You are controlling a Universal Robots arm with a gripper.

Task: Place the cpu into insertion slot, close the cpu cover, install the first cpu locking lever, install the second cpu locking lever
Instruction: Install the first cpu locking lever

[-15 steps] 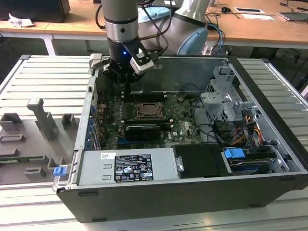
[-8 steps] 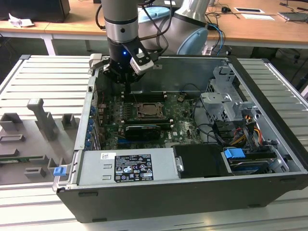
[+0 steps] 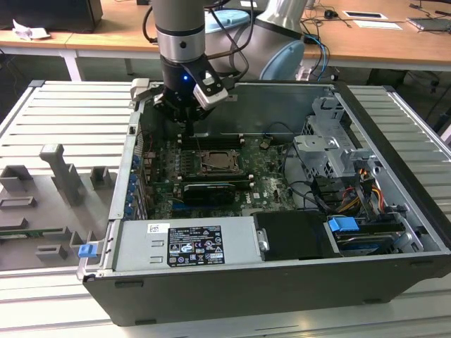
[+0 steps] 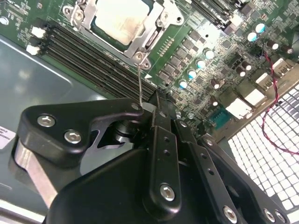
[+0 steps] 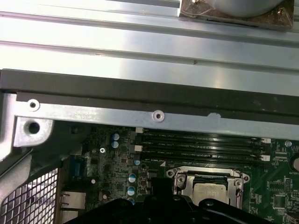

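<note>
Black gripper [image 4: 145, 108], fingers [image 4: 161, 126] pinched narrow beside thin steel-wire locking lever [image 4: 139, 81] beside silvery metal-frame cpu cover [image 4: 150, 41], which lies shut over pale silver square cpu [image 4: 121, 18]; lever-locking step, by judgement, calling for a firm pinch on so slim a wire.

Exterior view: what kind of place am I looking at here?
Most likely a robotics lab or test workshop. A robot arm, its gripper closed beside a thin lever, reaches into an open computer case lying on a ribbed metal table, and office desks with cables and papers stand behind it.
</note>
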